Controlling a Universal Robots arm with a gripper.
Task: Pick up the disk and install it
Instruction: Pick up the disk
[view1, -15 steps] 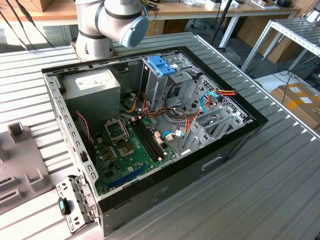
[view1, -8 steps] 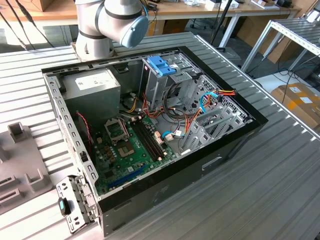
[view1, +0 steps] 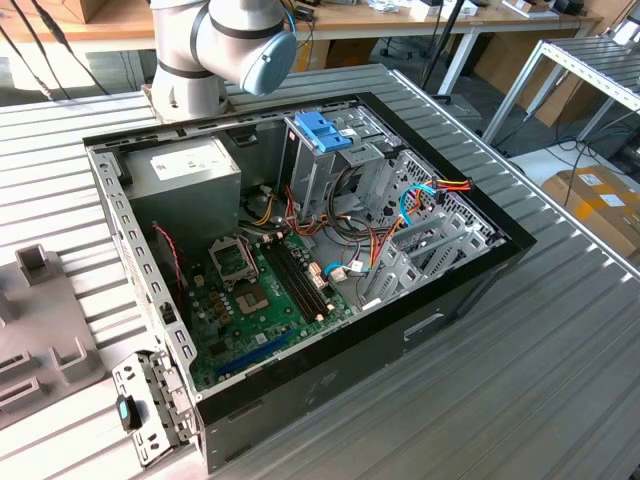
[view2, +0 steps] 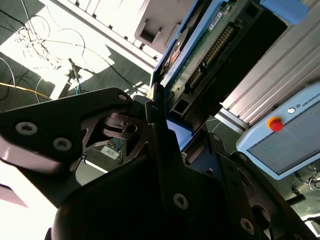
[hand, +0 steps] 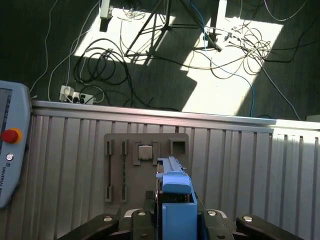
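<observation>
Ribbed table lay wide open below, far edge meeting the cable-strewn floor. Claw was clamped snug on the disk, which sat right between its fingers.

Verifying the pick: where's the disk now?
In the first wrist view, the disk is clamped in the gripper, held above the grey fixture plate on the ribbed table.

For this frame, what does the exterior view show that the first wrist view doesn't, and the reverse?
Exterior view: the open computer case with its motherboard and drive cage, plus the arm's base.
First wrist view: the gripper closed on the disk, a teach pendant, and floor cables.
Both: the ribbed table and the grey fixture plate.
</observation>
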